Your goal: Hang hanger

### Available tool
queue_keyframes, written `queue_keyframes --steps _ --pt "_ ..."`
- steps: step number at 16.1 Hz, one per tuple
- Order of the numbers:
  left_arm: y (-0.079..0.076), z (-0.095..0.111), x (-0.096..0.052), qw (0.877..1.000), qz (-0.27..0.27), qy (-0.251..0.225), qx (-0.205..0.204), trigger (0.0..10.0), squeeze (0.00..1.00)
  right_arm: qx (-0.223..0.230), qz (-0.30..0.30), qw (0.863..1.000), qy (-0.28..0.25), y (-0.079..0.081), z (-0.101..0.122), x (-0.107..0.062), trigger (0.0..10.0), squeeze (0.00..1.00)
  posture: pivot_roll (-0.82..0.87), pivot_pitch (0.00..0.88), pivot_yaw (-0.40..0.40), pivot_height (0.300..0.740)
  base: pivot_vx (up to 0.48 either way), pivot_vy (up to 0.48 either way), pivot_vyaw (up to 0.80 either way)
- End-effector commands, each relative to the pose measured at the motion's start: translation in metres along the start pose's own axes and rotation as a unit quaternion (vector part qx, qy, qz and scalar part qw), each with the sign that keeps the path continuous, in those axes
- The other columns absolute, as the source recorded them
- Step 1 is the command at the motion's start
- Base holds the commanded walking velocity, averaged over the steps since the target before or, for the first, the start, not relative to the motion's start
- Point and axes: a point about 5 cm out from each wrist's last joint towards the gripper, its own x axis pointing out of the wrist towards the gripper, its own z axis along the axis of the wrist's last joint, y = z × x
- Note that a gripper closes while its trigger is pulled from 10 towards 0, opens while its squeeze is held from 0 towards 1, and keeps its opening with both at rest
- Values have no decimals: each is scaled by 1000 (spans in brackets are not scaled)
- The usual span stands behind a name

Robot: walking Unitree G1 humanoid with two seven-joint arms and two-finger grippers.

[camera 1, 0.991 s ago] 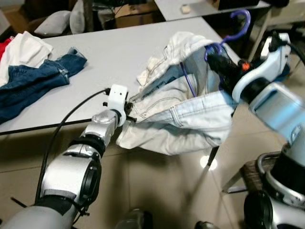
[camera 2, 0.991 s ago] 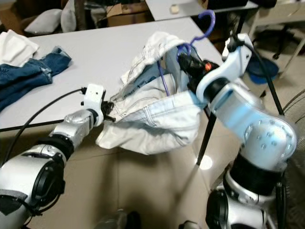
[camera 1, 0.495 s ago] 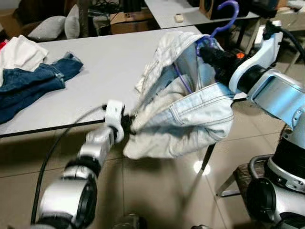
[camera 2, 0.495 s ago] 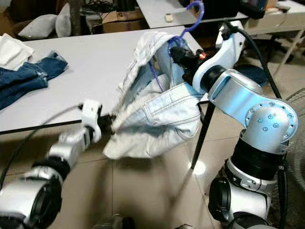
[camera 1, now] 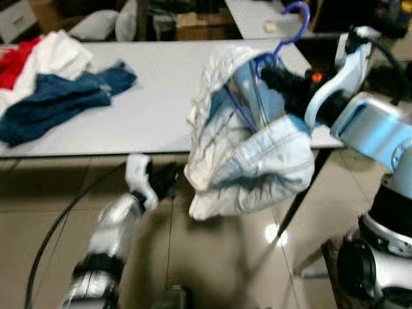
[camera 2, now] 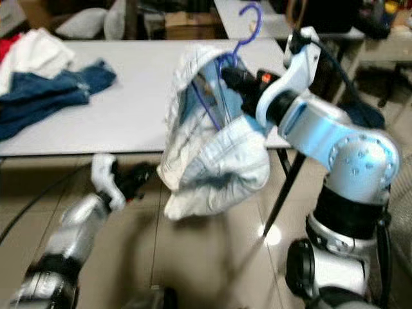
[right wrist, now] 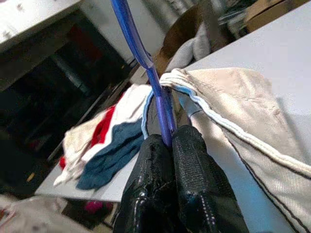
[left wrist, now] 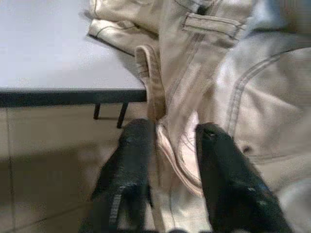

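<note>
Currently your right gripper (right wrist: pixel 167 145) pinches the blue wire hanger (camera 1: pixel 283 40) carrying pale denim jeans (camera 1: pixel 251 154) above the table edge; left gripper (left wrist: pixel 167 155), parted, is clear of the fabric. Snagging could drag the jeans off.

1. The right gripper (right wrist: pixel 167 145) pinches the neck of a translucent blue plastic hanger (right wrist: pixel 146 60), its two black textured fingers (right wrist: pixel 197 174) pressed together around the thin stem
2. The hanger's stem rises from the fingertips and curves away toward the frame's upper edge
3. A pale, off-white denim garment (right wrist: pixel 243 116) with a light blue inner edge drapes from the hanger just beside the fingers, its stitched seams visible
4. Beyond it, a grey table (right wrist: pixel 272 43) carries a heap of clothes (right wrist: pixel 99 141) in white, red and dark blue near its edge
5. A dark, blurred room (right wrist: pixel 58 63) lies behind, with a pale cushion-like shape (right wrist: pixel 194 48) near the table's far side
</note>
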Motion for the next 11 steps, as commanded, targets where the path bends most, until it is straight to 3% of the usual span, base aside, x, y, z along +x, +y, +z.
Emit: queue_keyframes --steps 1,2,3,5,6,7,8,11 --pt "6 9 -17 1000 5 -19 -4 10000 1000 -3 15 1000 -10 3 0 0 10000 0 -15 0 26 740 0 0 800" --pt "7 10 -24 1000 8 -24 -6 10000 1000 -2 15 1000 -7 3 -1 0 10000 0 -14 0 24 740 0 0 800" --pt "9 16 -41 999 21 -34 1 10000 1000 2 21 1000 -2 4 -6 1 10000 0 -8 0 20 740 0 0 800" --pt "4 31 -59 998 40 -42 18 10000 1000 9 36 999 8 7 -14 3 10000 0 7 0 6 740 0 0 800" --pt "-4 37 -62 998 40 -43 20 10000 671 12 41 999 16 7 -20 4 10000 0 13 1 1 740 0 0 800" --pt "-26 47 -61 999 26 -33 22 10000 20 14 48 998 36 8 -37 5 10000 0 21 0 -4 740 0 0 800" --pt "-39 50 -60 999 20 -30 20 10000 0 14 55 997 47 8 -47 5 10000 0 25 0 -5 740 0 0 800" --pt "-48 54 -55 997 53 -28 41 10000 0 -2 66 995 71 9 -65 4 10000 0 43 0 0 740 0 0 800"
